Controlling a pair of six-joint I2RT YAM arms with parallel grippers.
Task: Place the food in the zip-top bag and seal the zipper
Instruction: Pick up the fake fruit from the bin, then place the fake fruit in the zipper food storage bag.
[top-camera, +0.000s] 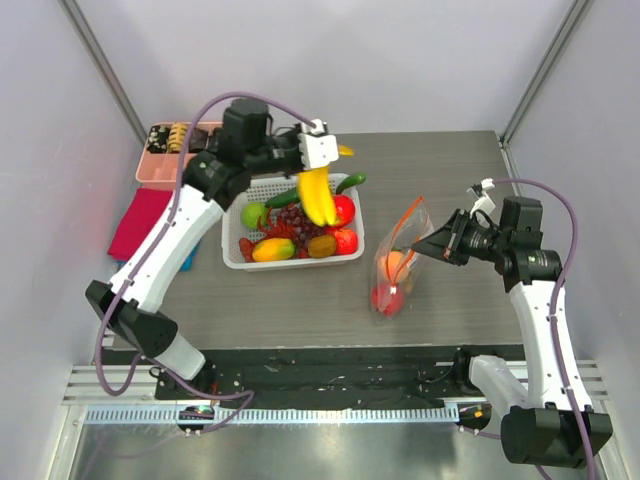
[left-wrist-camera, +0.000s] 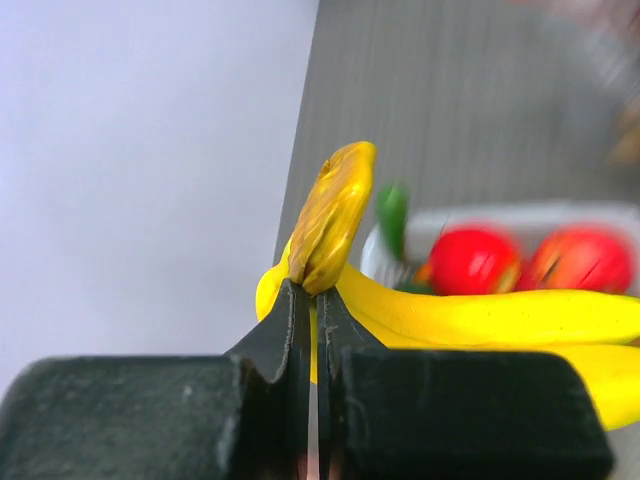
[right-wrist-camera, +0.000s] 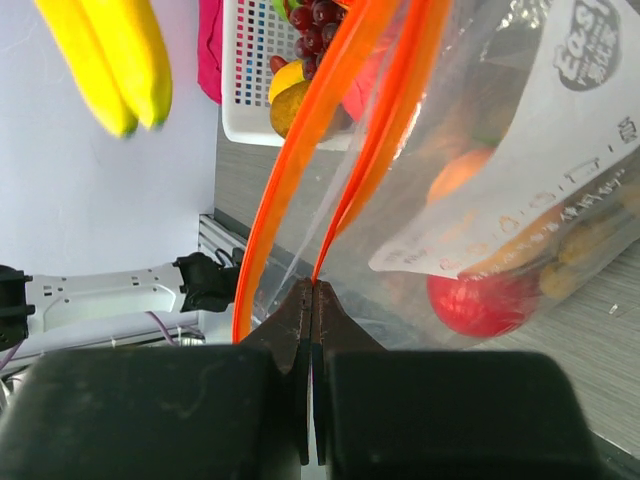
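1. The yellow bananas (top-camera: 318, 197), glossy and smooth, are pinched by their stem end in the closed left gripper (left-wrist-camera: 312, 300). They are hung above the white lattice basket (top-camera: 290, 262), long axis near upright, tips downward.
2. The clear, floppy zip-top bag (top-camera: 398, 262) stands right of the basket, mouth upward. Its orange-red zipper (right-wrist-camera: 300, 150) is parted, and the mouth edge is clamped in the closed right gripper (right-wrist-camera: 312, 295). A peach (right-wrist-camera: 462, 172) and a red round fruit (right-wrist-camera: 475, 300) lie inside.

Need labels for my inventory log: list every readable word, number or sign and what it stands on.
On the zip-top bag, white label, round grey logo: cut off, too distorted to read.
Same label, grey printed line along its edge: too small and tilted to read.
Elsewhere: none.
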